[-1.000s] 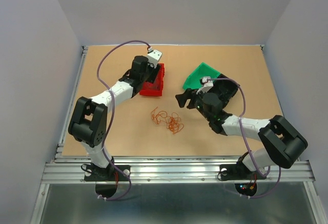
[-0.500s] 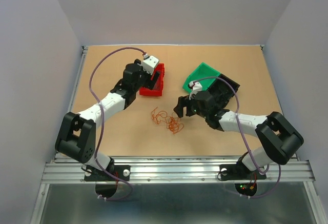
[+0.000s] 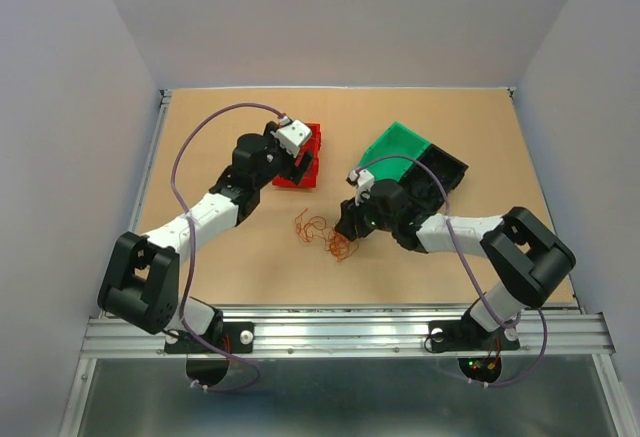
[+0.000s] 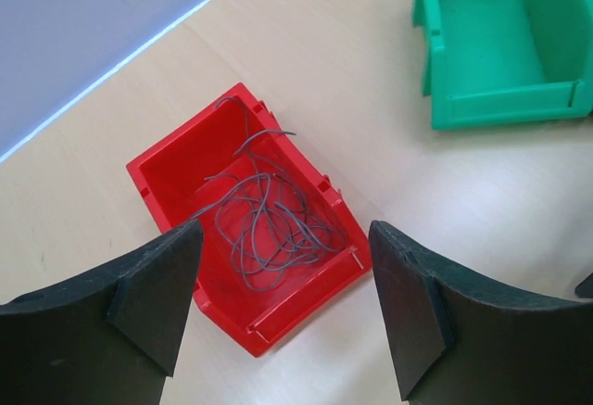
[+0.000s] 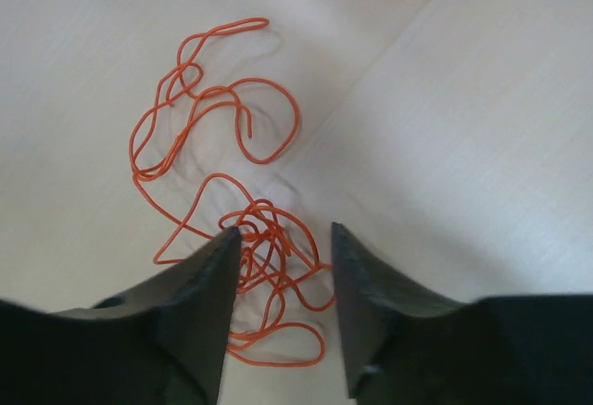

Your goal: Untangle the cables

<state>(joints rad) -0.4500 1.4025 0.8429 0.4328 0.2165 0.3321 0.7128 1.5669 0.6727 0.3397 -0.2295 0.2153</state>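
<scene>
Thin orange cables (image 5: 260,234) lie tangled on the table, also seen in the top view as an orange bunch (image 3: 326,236). My right gripper (image 5: 283,238) hangs low over them, jaws open and standing on either side of the densest knot; it sits at the bunch's right edge (image 3: 346,226). More cables, a grey bunch (image 4: 269,231), lie loose inside the red bin (image 4: 310,280). My left gripper (image 4: 283,280) hovers above that bin's near wall, open and holding nothing; from above it shows at the red bin (image 3: 299,164).
A green bin (image 4: 500,99) stands to the right of the red one, with a black bin (image 3: 443,171) beside the green bin (image 3: 392,150). Grey walls enclose the table's left, back and right sides.
My right gripper has moved left and down onto the orange tangle, and its jaws have narrowed. The left gripper has risen a little over the red bin and opened wider.
</scene>
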